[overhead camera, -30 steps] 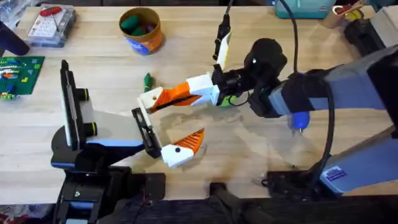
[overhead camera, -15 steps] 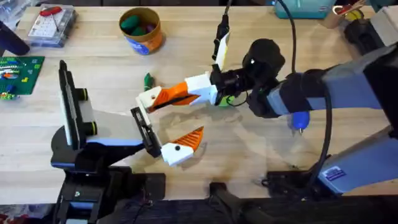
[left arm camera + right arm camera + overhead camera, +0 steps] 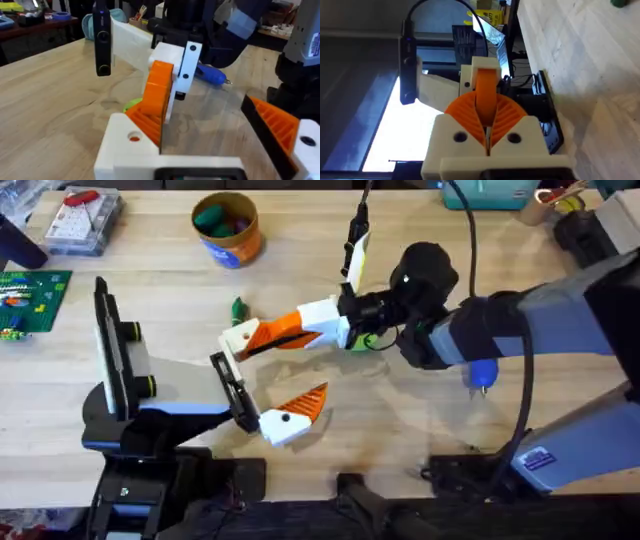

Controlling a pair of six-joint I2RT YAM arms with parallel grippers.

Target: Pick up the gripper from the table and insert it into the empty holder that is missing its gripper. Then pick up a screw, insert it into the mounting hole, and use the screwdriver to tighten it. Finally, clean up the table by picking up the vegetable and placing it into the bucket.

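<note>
My right gripper (image 3: 272,335) is shut on the orange gripper (image 3: 283,330), its ribbed pads (image 3: 507,117) clamping it from both sides. The orange gripper's (image 3: 159,95) tip meets the cream-white empty holder (image 3: 240,340) on the black bracket (image 3: 232,385). That holder (image 3: 127,142) is one jaw of my left gripper (image 3: 276,377). The other jaw is a ribbed orange finger (image 3: 305,406), well apart, so the left gripper is open. The dark-green vegetable (image 3: 238,308) lies just beyond the holder. At the back stands the bucket (image 3: 226,226). The blue screwdriver (image 3: 482,373) pokes out under my right arm.
A bright-green disc (image 3: 366,341) lies under the right wrist. A clear box (image 3: 82,222) and a green circuit board (image 3: 30,298) sit at the far left. A black upright stand (image 3: 112,352) is near the left arm. A black cable (image 3: 355,235) hangs at the back.
The right arm has shifted very slightly left with the orange gripper held against the holder. Nothing else has moved.
</note>
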